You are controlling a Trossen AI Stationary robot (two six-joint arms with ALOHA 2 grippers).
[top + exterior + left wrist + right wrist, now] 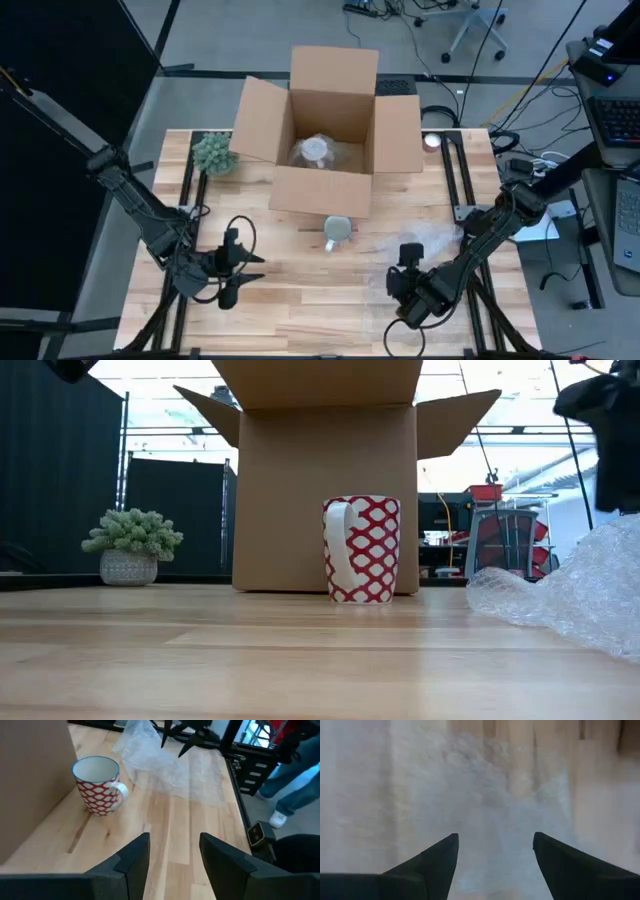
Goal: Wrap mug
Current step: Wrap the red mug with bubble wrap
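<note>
Wrapping hadn't started: the mug sat bare, bubble wrap at its 3 o'clock. The right gripper hovered spread over the wrap, so grabbing it looked next. The left gripper, at the mug's 8 o'clock, was spread too.

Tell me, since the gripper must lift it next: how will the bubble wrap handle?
The bubble wrap lies crumpled and thin, so it's probably floppy and will sag. It looks very light, likely to drag along rather than resist. Its glossy film may slip.

We can read no text, label, brand, number or sign anywhere: the brown cardboard box shows plain walls, and the red-and-white patterned ceramic mug before it carries only its lattice pattern.
</note>
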